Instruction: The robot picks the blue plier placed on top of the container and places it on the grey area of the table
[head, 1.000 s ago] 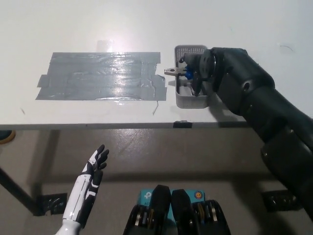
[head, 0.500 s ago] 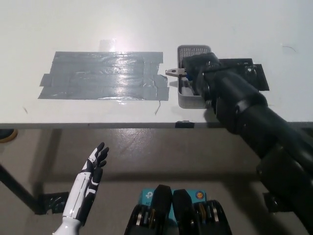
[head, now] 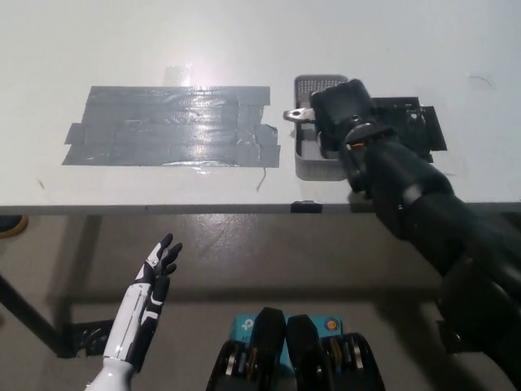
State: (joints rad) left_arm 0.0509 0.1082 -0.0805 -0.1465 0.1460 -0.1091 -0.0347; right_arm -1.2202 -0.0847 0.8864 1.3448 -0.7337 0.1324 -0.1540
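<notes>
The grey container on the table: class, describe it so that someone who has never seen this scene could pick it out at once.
On the white table, find the large patch of grey tape. Just to its right, near the table's front edge, sits the small grey container, with the black right hand over it and the plier's metal tip poking out leftward. It is the only raised box; the tape lies flat.

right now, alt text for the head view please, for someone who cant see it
The black right hand covers a grey container on a white table, a plier's metal tip poking out to its left. A grey taped area lies further left; the white left hand rests open below the table edge.
</notes>
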